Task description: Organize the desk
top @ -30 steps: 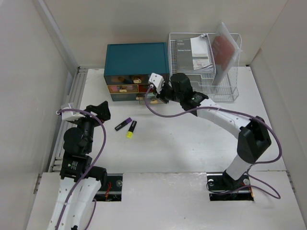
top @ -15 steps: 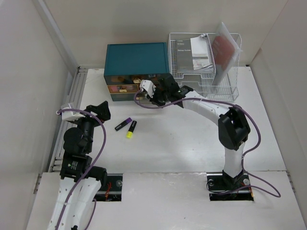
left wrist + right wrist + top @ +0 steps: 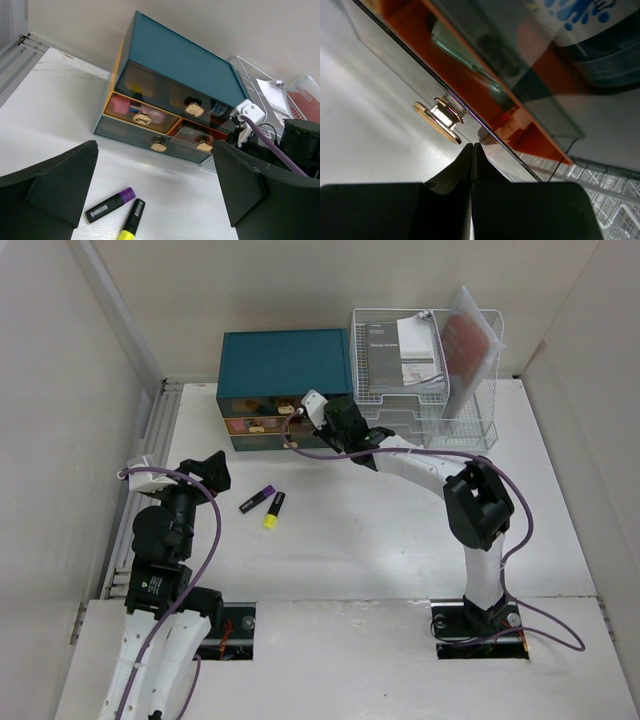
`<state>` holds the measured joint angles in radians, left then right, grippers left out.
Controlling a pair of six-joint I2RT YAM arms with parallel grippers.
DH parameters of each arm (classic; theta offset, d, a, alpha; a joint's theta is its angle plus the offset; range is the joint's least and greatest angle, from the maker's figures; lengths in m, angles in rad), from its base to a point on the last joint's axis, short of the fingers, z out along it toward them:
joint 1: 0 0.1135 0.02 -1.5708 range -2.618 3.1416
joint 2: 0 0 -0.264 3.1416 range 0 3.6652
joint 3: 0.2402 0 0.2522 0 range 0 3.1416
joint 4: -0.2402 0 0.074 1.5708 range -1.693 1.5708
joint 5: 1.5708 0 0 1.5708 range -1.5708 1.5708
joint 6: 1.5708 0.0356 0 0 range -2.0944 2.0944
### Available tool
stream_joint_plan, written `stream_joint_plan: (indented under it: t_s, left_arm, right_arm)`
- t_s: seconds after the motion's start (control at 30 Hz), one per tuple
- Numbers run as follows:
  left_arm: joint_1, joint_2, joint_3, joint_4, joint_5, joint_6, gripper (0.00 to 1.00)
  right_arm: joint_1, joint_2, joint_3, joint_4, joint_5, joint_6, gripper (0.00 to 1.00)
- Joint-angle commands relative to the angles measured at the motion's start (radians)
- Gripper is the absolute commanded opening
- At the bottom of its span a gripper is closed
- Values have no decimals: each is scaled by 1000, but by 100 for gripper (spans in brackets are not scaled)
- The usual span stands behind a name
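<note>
white flat desk [image 3: 380, 540], right gripper [image 3: 472, 150] clenched empty beside round gold knob [image 3: 439, 120] of teal drawer chest [image 3: 285, 362], left gripper [image 3: 154, 165] spread wide

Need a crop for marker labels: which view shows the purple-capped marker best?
Left wrist: the purple-capped marker lies whole and large, barrel label visible. Top external shows that marker whole but small, beside the yellow-capped marker. Right wrist doesn't show it.

The right gripper [image 3: 322, 432] sits at the front of the teal drawer chest [image 3: 285, 360], beside the white wire rack [image 3: 425, 375] — on the desk [image 3: 380, 540] a purple highlighter [image 3: 258, 500] and a yellow highlighter [image 3: 273, 510] lie together near the left gripper [image 3: 207, 471].
</note>
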<state>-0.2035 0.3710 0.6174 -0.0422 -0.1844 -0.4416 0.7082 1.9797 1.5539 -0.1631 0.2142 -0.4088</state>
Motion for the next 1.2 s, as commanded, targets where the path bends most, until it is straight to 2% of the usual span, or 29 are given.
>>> stream_joint_plan:
  t_s: [0.0, 0.27, 0.47, 0.53, 0.6, 0.63, 0.67, 0.7, 0.73, 0.77, 0.87, 0.93, 1.0, 1.03, 1.07, 1.17]
  left_arm:
    - [-4, 0, -1, 50, 8, 17, 98]
    - [-4, 0, -1, 50, 8, 17, 98]
    - [-4, 9, -1, 50, 8, 26, 98]
    - [-4, 9, -1, 50, 8, 26, 98]
    - [-4, 29, -1, 50, 17, 26, 98]
    - [-4, 29, -1, 59, 29, 36, 98]
    - [-4, 55, -1, 59, 30, 46, 98]
    - [-4, 71, -10, 70, 42, 56, 97]
    - [-4, 89, -10, 70, 58, 72, 95]
    - [-4, 112, -1, 70, 71, 81, 95]
    - [-4, 207, 24, 59, 92, 90, 92]
    - [-4, 255, 24, 59, 106, 90, 88]
    - [6, 281, 15, 71, 134, 75, 80]
    - [18, 310, 15, 86, 149, 63, 77]
    - [18, 345, 5, 108, 189, 23, 69]
    - [30, 402, -8, 140, 240, -47, 66]
  right_arm:
    - [5, 30, 28, 149, 122, 1, 0]
    - [5, 65, 8, 267, 229, -25, 0]
    - [5, 41, -35, 323, 238, -25, 0]
    - [5, -7, -61, 301, 145, -34, 0]
    - [5, -89, -93, 184, 0, -83, 0]
    - [5, -119, -94, 121, -203, -126, 0]
    - [5, -149, -104, 73, -278, -158, 0]
    - [5, -221, -145, 27, -358, -226, 9]
    - [5, -257, -169, 10, -515, -263, 35]
    - [-4, -287, -190, 10, -563, -278, 45]
    - [-22, -335, -218, -29, -735, -288, 61]
    - [-23, -335, -204, -65, -756, -277, 69]
    - [-32, -335, -204, -65, -747, -243, 75]
    - [-32, -335, -204, -31, -730, -185, 75]
    - [-58, -360, -215, 11, -714, -148, 76]
    - [-104, -390, -171, 20, -714, -2, 78]
